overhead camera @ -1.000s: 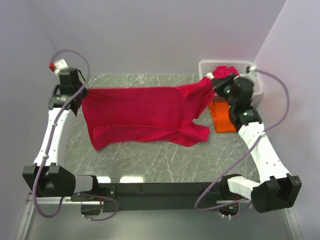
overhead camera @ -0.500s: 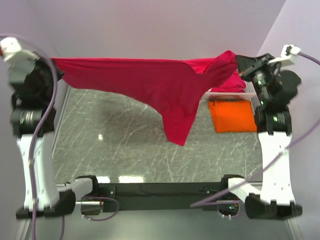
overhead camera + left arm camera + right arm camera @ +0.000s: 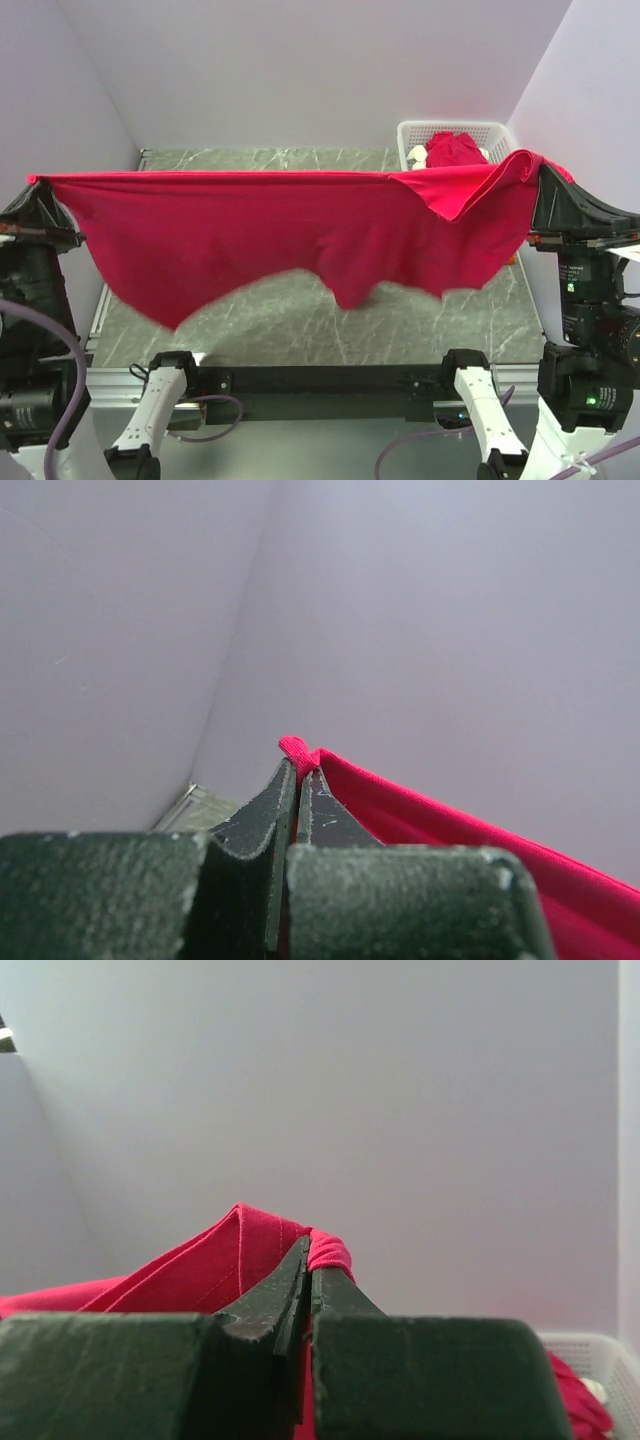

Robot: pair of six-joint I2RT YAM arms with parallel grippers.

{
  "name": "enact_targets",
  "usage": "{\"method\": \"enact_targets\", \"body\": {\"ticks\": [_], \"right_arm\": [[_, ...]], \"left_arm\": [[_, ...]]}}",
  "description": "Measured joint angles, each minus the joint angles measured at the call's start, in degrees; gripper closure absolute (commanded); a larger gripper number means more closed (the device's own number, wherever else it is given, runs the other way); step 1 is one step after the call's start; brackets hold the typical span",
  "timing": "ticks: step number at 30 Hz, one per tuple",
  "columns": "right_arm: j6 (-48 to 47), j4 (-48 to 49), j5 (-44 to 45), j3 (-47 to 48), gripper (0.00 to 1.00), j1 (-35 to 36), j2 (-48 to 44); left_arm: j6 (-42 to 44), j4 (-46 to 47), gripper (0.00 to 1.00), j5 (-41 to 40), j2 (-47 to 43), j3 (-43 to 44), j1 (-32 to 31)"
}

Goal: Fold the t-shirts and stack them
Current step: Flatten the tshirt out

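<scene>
A crimson-pink t-shirt [image 3: 280,230] hangs spread out in the air above the table, pulled taut along its top edge between my two grippers. My left gripper [image 3: 38,190] is shut on the shirt's left corner, and a small bunch of cloth pokes out past the fingertips [image 3: 297,780]. My right gripper [image 3: 541,174] is shut on the right corner, where a folded hem [image 3: 330,1248] wraps over its tips. The shirt's lower edge dangles unevenly, lowest at the left. Another crimson t-shirt [image 3: 455,150] lies in the basket. An orange t-shirt shows only as a sliver [image 3: 512,259] behind the hanging cloth.
The white lattice basket [image 3: 415,130] stands at the back right corner of the marble table [image 3: 300,160], and its rim [image 3: 600,1345] shows in the right wrist view. Lilac walls close in the back and both sides. Both arms stand tall at the table's sides.
Both arms have lifted and drawn toward the near edge, raising the shirt off the table and stretching it wide. The orange shirt, plainly seen before, is now covered by the hanging cloth.
</scene>
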Motion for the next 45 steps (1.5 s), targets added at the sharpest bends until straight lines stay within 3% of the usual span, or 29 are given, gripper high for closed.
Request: {"method": "enact_targets", "body": {"ticks": [5, 10, 16, 24, 29, 33, 45], "right_arm": [[-2.8, -1.8, 0.5, 3.1, 1.0, 0.0, 2.6], [-3.3, -2.1, -2.2, 7.2, 1.0, 0.0, 11.2], [-3.3, -1.0, -6.0, 8.0, 1.0, 3.1, 26.8], [-8.4, 3.9, 0.3, 3.1, 1.0, 12.3, 51.9], [-8.3, 6.4, 1.9, 3.1, 1.0, 13.0, 66.4], [-7.6, 7.8, 2.3, 3.6, 1.0, 13.1, 72.4], [-6.0, 11.6, 2.1, 10.2, 1.0, 13.0, 75.9]], "left_arm": [[2.5, -0.7, 1.0, 0.0, 2.9, -0.1, 0.0], [4.0, 1.1, 1.0, 0.0, 10.6, -0.9, -0.1], [3.1, 8.3, 1.0, -1.1, 22.3, -11.6, -0.4], [0.9, 16.8, 1.0, -8.0, 39.4, -27.8, 0.0], [0.3, 20.9, 0.99, -11.1, 53.6, -26.1, 0.7], [0.2, 22.1, 0.99, -11.5, 60.5, -22.9, 0.7], [-1.1, 24.2, 0.99, -12.1, 66.8, -17.3, 1.2]]}}
